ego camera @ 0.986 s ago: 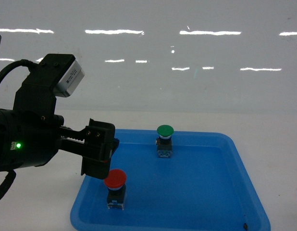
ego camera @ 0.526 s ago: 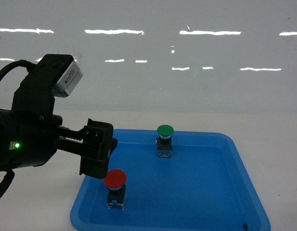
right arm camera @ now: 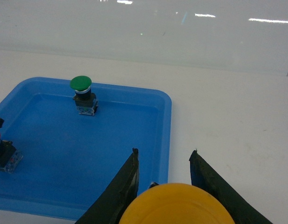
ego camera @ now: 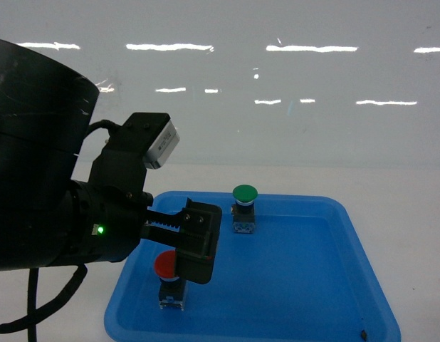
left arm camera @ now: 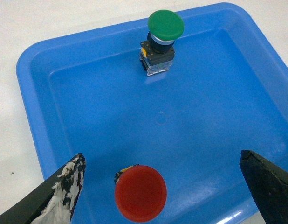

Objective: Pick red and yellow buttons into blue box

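Observation:
The red button stands near the front left of a shallow blue tray. My left gripper hovers over it, open, the red cap lying between the wide-spread fingers without touching them. From the head camera the left gripper hides part of the red button. My right gripper is shut on the yellow button, whose cap fills the bottom of the right wrist view above the tray's near right corner. The blue box is out of view.
A green-capped button stands at the back of the tray, also seen as the green button in the left wrist view. White table surrounds the tray. A glossy white wall rises behind.
My left arm has swung right and forward, bringing its open gripper from left of the red button to over it. The buttons in the tray have not moved.

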Robot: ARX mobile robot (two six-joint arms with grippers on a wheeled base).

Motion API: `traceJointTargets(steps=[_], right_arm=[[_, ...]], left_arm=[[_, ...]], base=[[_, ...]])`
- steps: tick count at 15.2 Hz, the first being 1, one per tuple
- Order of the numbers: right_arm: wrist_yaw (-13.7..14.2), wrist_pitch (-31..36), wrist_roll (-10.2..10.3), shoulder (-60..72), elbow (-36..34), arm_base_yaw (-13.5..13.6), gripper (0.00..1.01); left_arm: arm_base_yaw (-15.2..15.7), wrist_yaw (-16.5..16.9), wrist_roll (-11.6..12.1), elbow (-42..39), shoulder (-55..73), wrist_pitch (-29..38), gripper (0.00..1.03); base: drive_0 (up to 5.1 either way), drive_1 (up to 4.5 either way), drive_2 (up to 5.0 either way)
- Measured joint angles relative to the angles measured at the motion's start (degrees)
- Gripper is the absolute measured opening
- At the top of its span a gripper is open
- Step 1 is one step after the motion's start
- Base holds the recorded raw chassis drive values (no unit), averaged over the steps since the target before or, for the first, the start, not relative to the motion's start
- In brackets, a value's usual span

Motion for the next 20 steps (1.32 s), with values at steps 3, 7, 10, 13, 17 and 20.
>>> traceJointTargets(steps=[3,7,10,13,17,20], right_arm=[[0.02,0.00,0.00,0.00,0.00,0.00,0.30],[0.02,0.00,0.02,0.00,0.00,0.00,0.30],[0.02,0.02,0.02,0.00,0.00,0.00,0.30],[0.02,0.00,0.02,0.00,0.00,0.00,0.30],[0.02,0.02,0.00,0.00,0.00,0.00,0.30],[0.02,0.00,0.02,0.00,0.00,0.00,0.30]], left_arm=[[-1.68,-0.26,0.68,2.14,9.22,2.16,0.98],[-1.79,-1.53,3.15,2.69,15.58,6.23,0.98],[-0.22,-1.86,4.17,2.40,18.25,8.22,0.98],[0.76,-0.55,4.20,2.49,19.12,9.75,0.93],[1.49,-0.46,4.20,2.73,20.02,10.67,0.45],[1.99,-0.72,4.17,2.40,20.02,12.57,0.26]], base=[[0.0,0.00,0.0],[0.0,0.00,0.0],[0.0,0.00,0.0],[0.0,0.00,0.0],[0.0,0.00,0.0],[0.0,0.00,0.0]])
